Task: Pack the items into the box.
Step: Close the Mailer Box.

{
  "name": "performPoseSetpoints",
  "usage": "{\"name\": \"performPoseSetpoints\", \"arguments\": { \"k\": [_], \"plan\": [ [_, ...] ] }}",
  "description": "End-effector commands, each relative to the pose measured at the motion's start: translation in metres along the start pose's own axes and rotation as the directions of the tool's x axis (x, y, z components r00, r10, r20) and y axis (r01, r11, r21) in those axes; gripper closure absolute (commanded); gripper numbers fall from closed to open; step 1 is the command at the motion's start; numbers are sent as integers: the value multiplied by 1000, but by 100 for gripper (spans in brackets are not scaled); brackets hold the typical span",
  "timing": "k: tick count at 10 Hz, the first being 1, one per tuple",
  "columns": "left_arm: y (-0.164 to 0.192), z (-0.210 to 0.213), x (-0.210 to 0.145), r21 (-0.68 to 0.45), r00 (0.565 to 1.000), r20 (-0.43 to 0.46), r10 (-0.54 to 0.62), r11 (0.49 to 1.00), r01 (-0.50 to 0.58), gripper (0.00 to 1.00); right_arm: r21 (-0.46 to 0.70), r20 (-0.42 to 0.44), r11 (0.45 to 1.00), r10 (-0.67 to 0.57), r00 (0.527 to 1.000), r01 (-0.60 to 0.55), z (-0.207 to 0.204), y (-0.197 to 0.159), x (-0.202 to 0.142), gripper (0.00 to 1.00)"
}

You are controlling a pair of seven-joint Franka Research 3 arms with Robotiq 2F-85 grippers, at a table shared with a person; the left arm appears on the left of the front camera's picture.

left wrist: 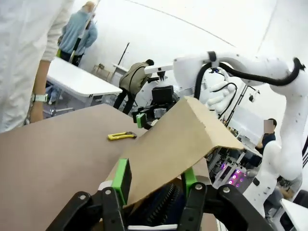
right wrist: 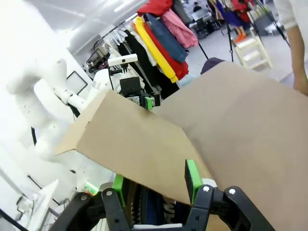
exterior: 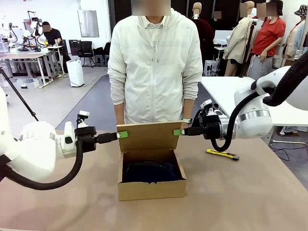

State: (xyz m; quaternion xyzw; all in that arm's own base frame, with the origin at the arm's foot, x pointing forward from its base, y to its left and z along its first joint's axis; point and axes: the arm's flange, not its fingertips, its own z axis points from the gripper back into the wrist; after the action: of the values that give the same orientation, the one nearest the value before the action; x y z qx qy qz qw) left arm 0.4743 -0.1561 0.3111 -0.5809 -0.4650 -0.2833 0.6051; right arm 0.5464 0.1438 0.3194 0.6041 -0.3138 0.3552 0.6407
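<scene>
Gripping plain flap (exterior: 149, 136), left gripper (exterior: 121, 135), right gripper (exterior: 179, 131)

The box (exterior: 151, 180) sits on the table (exterior: 240, 202) near its middle, a little toward the far edge, where the person (exterior: 154, 62) stands just behind it. Its flap lid (exterior: 149, 136) rises upright from the box's far wall. The pouch (exterior: 151, 171) lies inside the box, on its floor. The left gripper (exterior: 121, 135) is at the lid's left edge and the right gripper (exterior: 178, 131) at its right edge, each with one finger before the lid and one behind it. A utility knife (exterior: 222, 154) lies on the table to the right of the box, beneath the right arm and toward the table's right edge.
</scene>
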Motion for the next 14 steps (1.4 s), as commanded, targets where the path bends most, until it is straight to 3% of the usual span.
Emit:
{"name": "performPoseSetpoints", "arguments": {
  "k": [1,3,4,5,8,10,11,14],
  "plan": [
    [-11,10,-12,-38,994,36,-107,993,109,44,5,41,996,88,995,-88,1,13,-16,37],
    [-12,11,-28,-48,995,13,-103,993,104,44,29,28,994,100,995,-101,-6,6,-30,37],
    [-11,10,-35,-38,995,-12,-102,994,101,0,55,8,992,110,994,-110,-8,4,-33,26],
    [-11,12,-41,-40,996,-11,-88,995,87,0,57,15,993,102,995,-102,-9,5,-33,0],
    [-18,30,-46,-26,993,-14,-119,993,118,0,25,5,995,101,995,-101,5,9,-36,0],
    [-31,60,-52,32,989,-13,-144,989,144,0,-57,-24,996,69,997,-70,36,12,-48,0],
    [-42,84,-55,68,989,5,-151,986,150,0,-105,8,993,52,999,-51,59,17,-53,0],
    [-59,118,-55,96,966,164,-198,978,185,0,-175,106,983,72,992,-52,76,27,-50,0]
  ]
}}
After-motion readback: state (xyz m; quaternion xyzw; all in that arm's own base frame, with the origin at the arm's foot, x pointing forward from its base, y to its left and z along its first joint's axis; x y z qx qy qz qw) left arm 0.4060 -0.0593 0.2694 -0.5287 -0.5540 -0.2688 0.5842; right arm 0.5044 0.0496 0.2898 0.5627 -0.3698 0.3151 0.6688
